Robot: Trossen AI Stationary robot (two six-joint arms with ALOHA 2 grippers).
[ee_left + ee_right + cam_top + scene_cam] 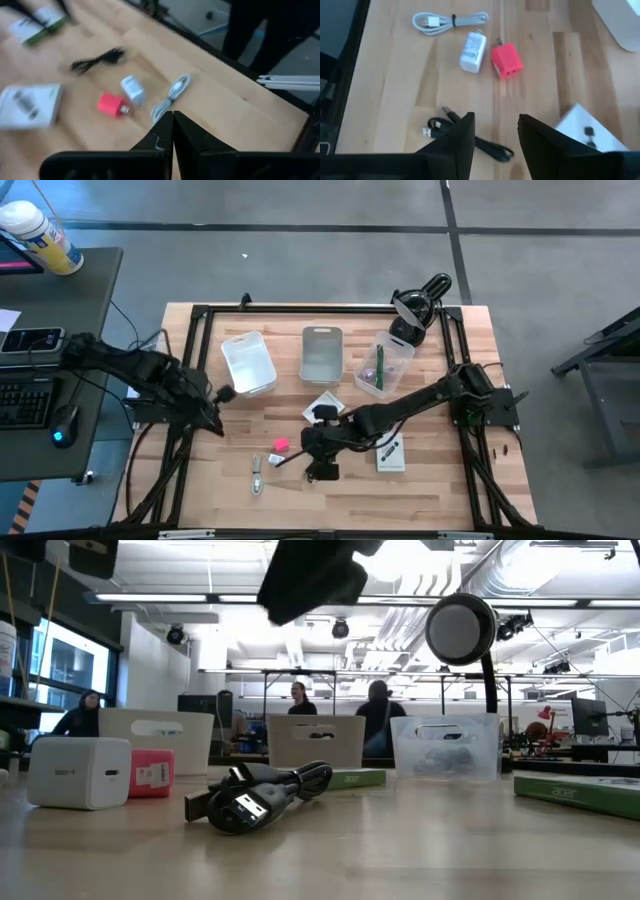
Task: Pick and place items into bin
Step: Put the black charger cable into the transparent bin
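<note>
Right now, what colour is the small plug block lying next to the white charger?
Pink-red plug block, clearest in the right wrist view.

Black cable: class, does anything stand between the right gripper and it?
Nothing visible does. The right gripper hangs open well above the black cable, which lies on bare table. The white charger and pink charger sit farther off.
</note>
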